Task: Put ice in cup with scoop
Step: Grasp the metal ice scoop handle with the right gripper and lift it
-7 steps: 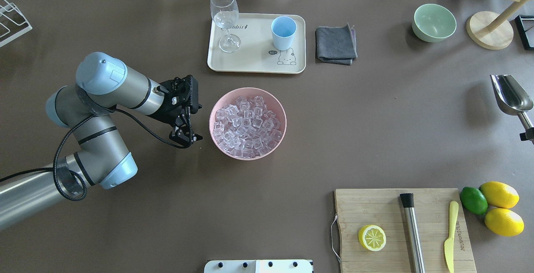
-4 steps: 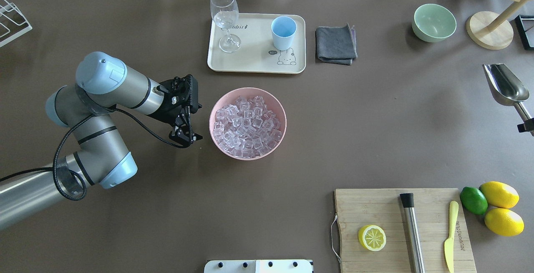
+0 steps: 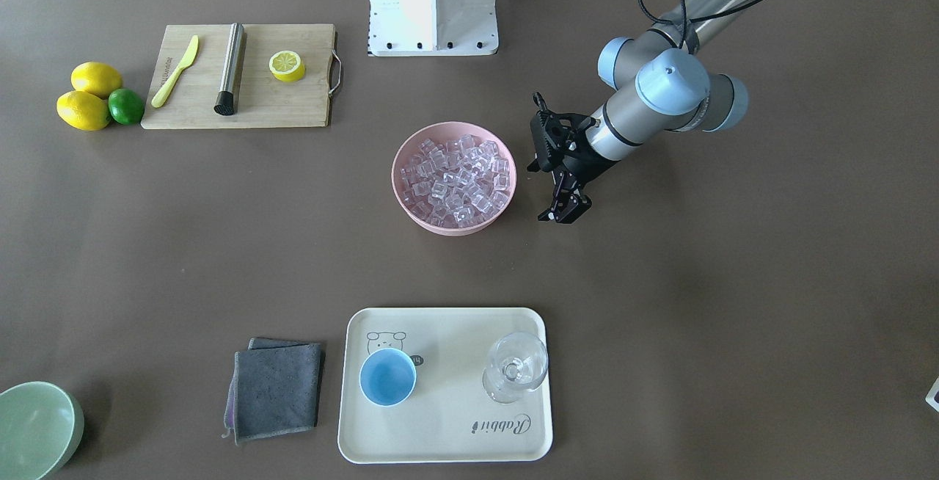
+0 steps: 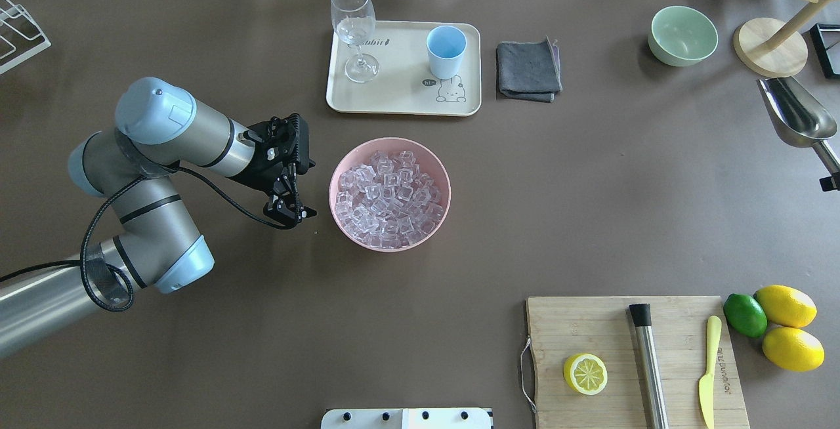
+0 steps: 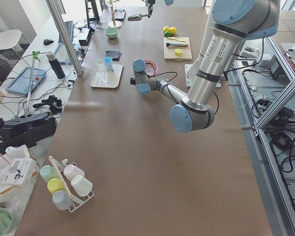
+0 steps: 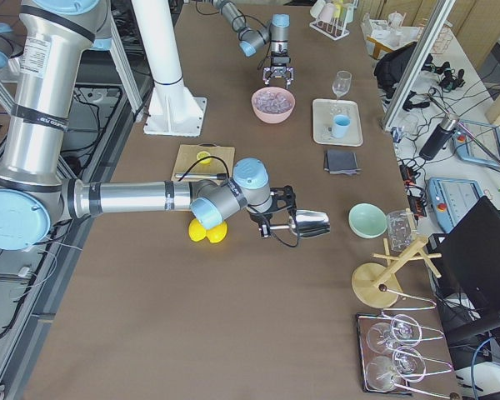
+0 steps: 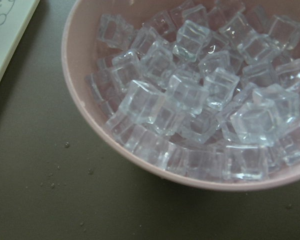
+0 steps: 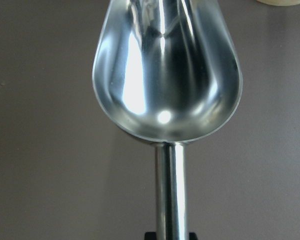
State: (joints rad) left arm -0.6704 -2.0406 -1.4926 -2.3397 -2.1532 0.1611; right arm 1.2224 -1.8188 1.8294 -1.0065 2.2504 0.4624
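Observation:
The ice (image 4: 388, 193) fills a pink bowl (image 4: 332, 201) at mid-table and also shows close up in the left wrist view (image 7: 200, 100). The light-blue cup (image 4: 446, 48) stands upright and empty on a cream tray (image 4: 400, 98) beyond the bowl. My left gripper (image 4: 289, 211) is open and empty, just left of the bowl and low over the table. My right gripper (image 8: 170, 235) is shut on the handle of the silver scoop (image 4: 794, 114), held above the table at the far right edge. The scoop's trough (image 8: 165, 75) is empty.
A wine glass (image 4: 354, 29) stands on the tray beside the cup. A grey cloth (image 4: 528, 69), a pale-green bowl (image 4: 682, 35) and a wooden stand (image 4: 771, 45) lie beyond. A cutting board (image 4: 630, 363) with half lemon, steel cylinder and knife, plus lemons and a lime (image 4: 745, 314), sit near right.
The scoop in my right gripper has moved away from the robot, toward the wooden stand. My left arm has shifted slightly; its gripper stays beside the bowl.

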